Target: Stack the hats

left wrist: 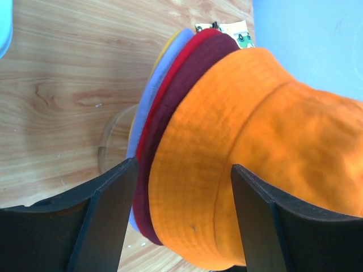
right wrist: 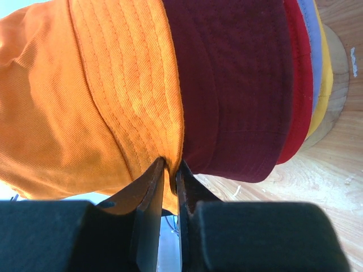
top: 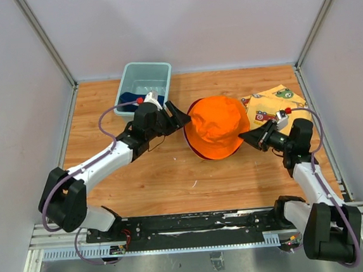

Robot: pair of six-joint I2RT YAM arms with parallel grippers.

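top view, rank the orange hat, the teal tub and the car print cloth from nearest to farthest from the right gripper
1. orange hat: the right gripper pinches its brim, at table centre.
2. car print cloth: just behind the gripper, on the right side.
3. teal tub: back left, beyond the hat.

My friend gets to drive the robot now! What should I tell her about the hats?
Left gripper: open at the stack's edge, holding nothing.
Right gripper: shut on the brim of the orange hat.
Done: orange hat is on top of the maroon hat, red hat, lavender hat and yellow hat on the clear stand.
Left: release orange. The dark blue fabric in the teal tub, likely the last hat, is unstacked.
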